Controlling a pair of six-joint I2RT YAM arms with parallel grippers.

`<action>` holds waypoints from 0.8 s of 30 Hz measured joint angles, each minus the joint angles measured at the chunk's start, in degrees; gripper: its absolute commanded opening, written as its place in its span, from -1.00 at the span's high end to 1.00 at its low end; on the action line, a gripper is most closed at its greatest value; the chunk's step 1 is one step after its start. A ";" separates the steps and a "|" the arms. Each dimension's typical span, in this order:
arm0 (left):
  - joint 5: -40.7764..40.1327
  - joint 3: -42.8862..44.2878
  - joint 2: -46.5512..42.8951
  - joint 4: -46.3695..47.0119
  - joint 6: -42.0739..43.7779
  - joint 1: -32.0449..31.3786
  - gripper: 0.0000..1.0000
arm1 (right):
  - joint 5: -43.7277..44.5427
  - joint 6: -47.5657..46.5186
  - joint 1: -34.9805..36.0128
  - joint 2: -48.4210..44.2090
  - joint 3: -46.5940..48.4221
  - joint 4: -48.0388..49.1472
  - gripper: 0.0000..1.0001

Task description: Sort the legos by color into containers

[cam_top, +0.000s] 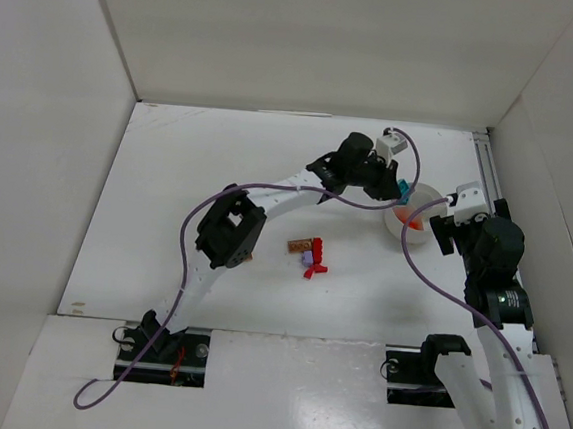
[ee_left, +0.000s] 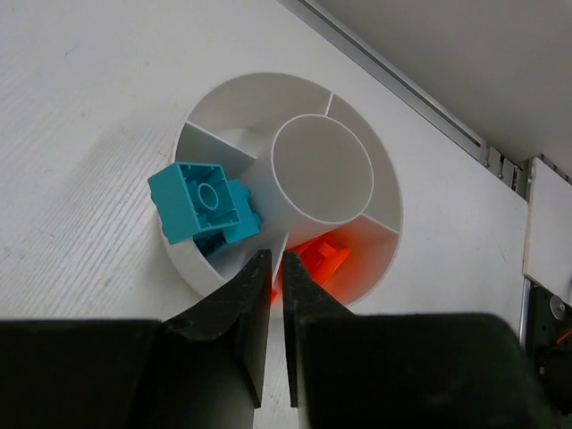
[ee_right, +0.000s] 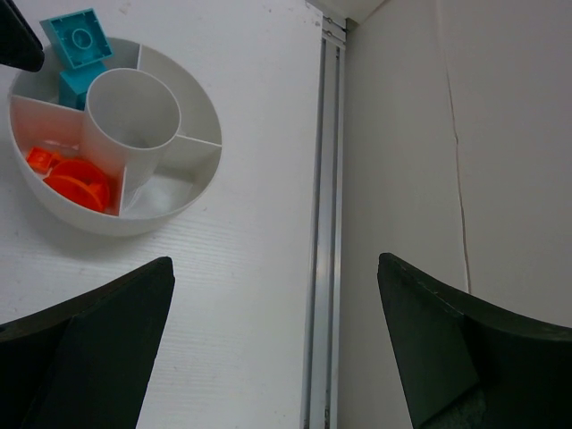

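Note:
The white bowl (cam_top: 427,198) has a centre cup and several wedge compartments. In the left wrist view, the bowl (ee_left: 380,174) holds teal bricks (ee_left: 201,204) in one wedge, the top one tilted on the rim, and orange pieces (ee_left: 323,258) in the wedge beside it. My left gripper (ee_left: 277,261) hovers over the bowl's near rim, jaws almost together with nothing between them. My right gripper (ee_right: 275,262) is open and empty beside the bowl (ee_right: 179,192). Brown (cam_top: 300,245), red (cam_top: 317,245) and purple (cam_top: 308,260) legos lie mid-table.
A metal rail (ee_right: 322,223) runs along the table's right edge against the white wall, just right of the bowl. Another red piece (cam_top: 316,270) lies by the purple one. The left arm's cable (cam_top: 190,228) loops over the table's left half.

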 measured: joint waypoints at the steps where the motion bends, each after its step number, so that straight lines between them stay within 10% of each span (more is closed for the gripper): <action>1: 0.11 0.13 0.09 0.07 -0.09 -0.07 0.82 | 0.00 0.00 0.00 0.00 0.00 -0.02 -1.00; 24: -0.17 -2.49 -1.44 -1.62 1.05 -0.15 -0.16 | -0.02 0.00 0.00 -0.37 0.00 0.00 -1.00</action>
